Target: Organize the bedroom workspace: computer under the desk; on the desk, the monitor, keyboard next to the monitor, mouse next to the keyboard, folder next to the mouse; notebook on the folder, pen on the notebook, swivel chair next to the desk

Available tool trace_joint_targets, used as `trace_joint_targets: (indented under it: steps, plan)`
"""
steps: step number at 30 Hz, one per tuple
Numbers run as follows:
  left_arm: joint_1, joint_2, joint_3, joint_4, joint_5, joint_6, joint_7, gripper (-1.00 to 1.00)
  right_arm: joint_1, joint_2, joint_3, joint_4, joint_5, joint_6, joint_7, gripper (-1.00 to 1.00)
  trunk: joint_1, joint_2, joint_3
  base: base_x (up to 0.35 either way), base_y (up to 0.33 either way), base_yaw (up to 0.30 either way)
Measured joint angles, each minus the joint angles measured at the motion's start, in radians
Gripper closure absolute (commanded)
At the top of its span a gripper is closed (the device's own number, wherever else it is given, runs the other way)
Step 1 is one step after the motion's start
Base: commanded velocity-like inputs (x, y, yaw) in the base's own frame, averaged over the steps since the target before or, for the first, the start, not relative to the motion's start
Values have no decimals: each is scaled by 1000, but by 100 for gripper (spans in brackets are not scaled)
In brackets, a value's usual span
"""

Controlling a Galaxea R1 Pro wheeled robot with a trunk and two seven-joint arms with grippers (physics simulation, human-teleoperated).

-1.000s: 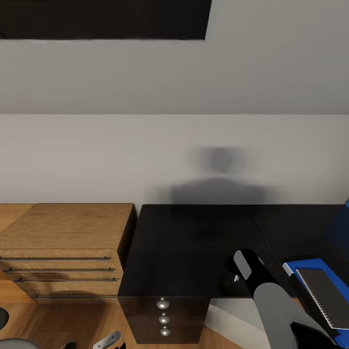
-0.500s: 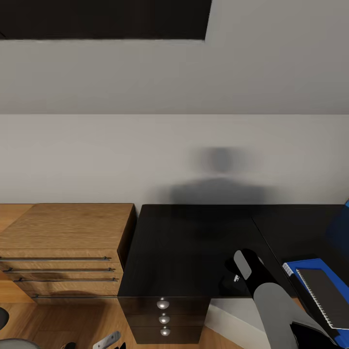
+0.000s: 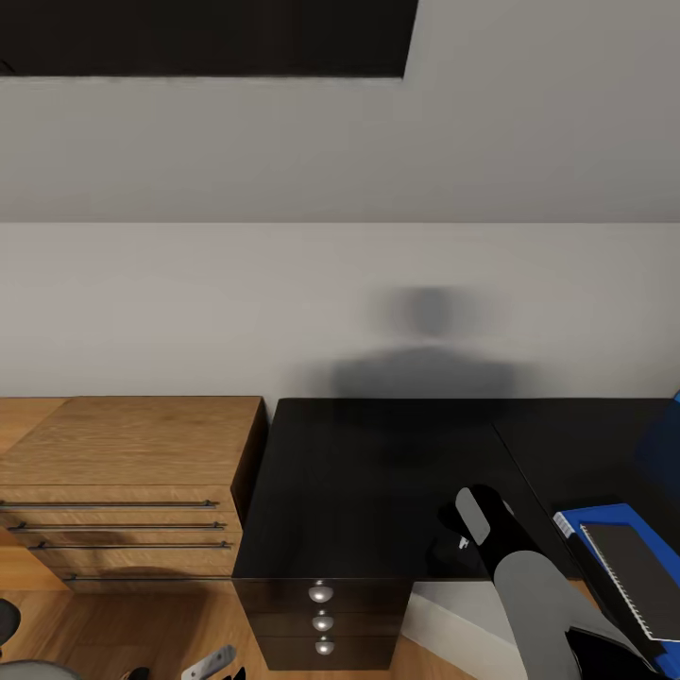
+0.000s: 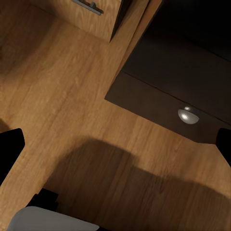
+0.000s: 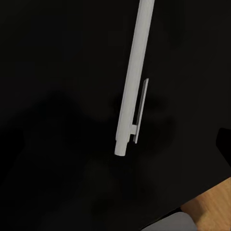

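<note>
Glossy black desk (image 3: 378, 491) against pale wall, pen (image 5: 132, 82) lying on it, both fingers' state perhaps open, unclear.

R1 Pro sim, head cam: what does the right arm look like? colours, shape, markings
The right arm is a chain of smooth rounded links: a glossy black end segment with a grey oval patch, then a matte grey tubular link, then black again near the frame edge. No cables show. The black tips at the right wrist view's edges are too cropped to describe the pincer.
</note>
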Motion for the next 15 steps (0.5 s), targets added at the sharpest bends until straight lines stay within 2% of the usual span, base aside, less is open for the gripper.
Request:
trace_joint_targets:
  steps: [15]
  plan:
    - [0,-1,-2,0,0,0,1,-100,-1,0,0,-1,0,0,1,-100,0,0,0,0,1,0]
